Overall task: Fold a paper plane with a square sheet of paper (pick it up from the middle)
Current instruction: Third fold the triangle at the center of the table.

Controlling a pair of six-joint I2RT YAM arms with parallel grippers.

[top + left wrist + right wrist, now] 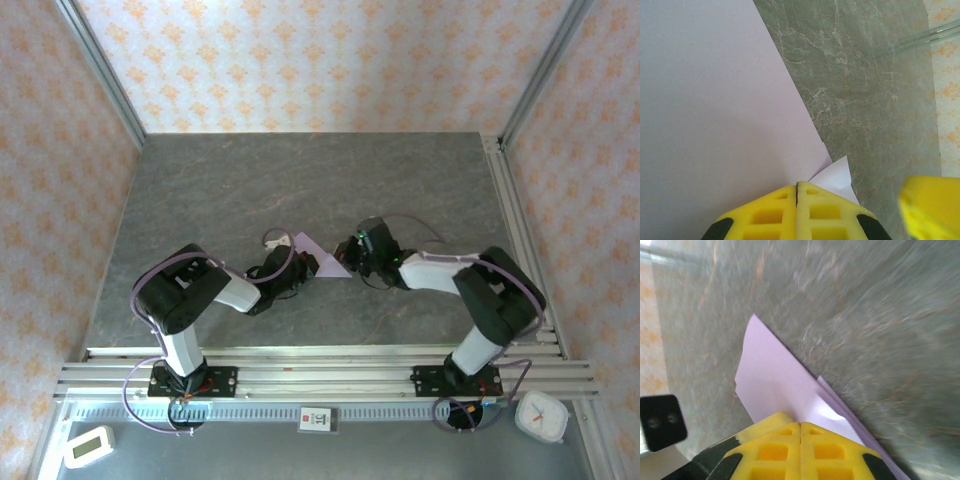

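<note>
step: mid-fold I reckon. The paper sheet [326, 260] shows doubled layers and a turned-up corner, but it's no plane yet.
paper: it lies mid table [300, 180], right between my two wrists.
left gripper [797, 186]: fingers closed flush, tips at the folded corner. I can't tell if they nip it or just press on it.
right gripper [800, 426]: same deal, closed tight, tips on the layered edge.
next: I'd want to press the crease flat without dragging the sheet.
room: loads of bare table beyond. The grippers sit very near each other, so that's my tight spot.
</note>
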